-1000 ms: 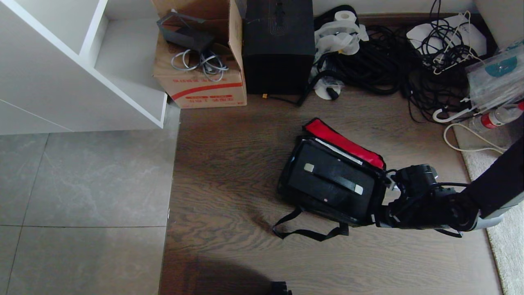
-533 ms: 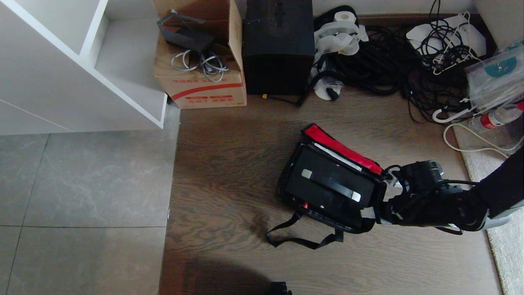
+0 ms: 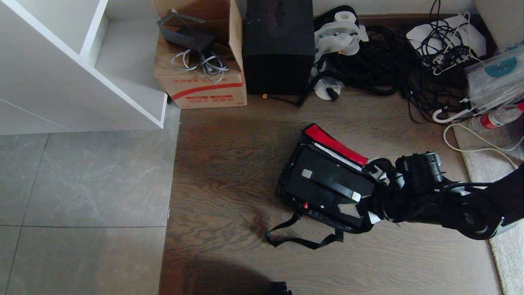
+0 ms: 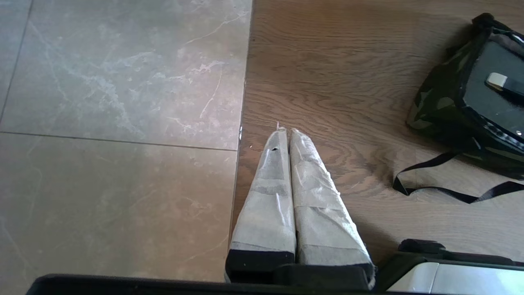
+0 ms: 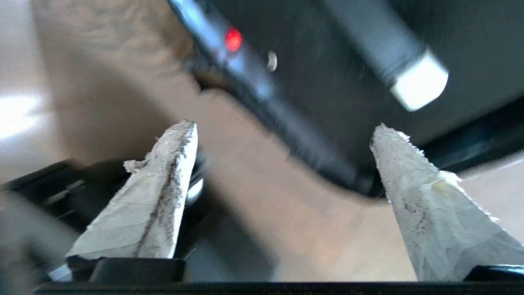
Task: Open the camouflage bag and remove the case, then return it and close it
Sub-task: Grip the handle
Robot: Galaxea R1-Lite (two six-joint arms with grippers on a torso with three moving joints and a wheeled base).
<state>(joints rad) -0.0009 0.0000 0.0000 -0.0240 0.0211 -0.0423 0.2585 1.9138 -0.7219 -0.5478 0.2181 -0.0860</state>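
Note:
The camouflage bag (image 3: 283,187) lies open on the wooden floor, its red-lined lid (image 3: 333,143) folded back on the far side. The black case (image 3: 323,180) sits inside it, handle (image 3: 330,185) up. My right gripper (image 3: 364,192) is open at the bag's right end, one finger on either side of that end and nothing between them. In the right wrist view the case (image 5: 335,49), its red latch (image 5: 233,39) and the handle's silver end (image 5: 419,84) lie just past the right gripper (image 5: 284,125). My left gripper (image 4: 285,130) is parked, shut and empty, left of the bag (image 4: 434,102).
A black strap (image 3: 303,239) loops on the floor in front of the bag. Behind stand a red-striped cardboard box (image 3: 204,82), a tall black box (image 3: 278,45) and a tangle of cables (image 3: 393,57). A white shelf unit (image 3: 82,69) is at left, a rug (image 3: 503,246) at right.
My right gripper has opened, letting go of the bag's right end, and has moved in over that end. The bag shifted slightly to the left and settled.

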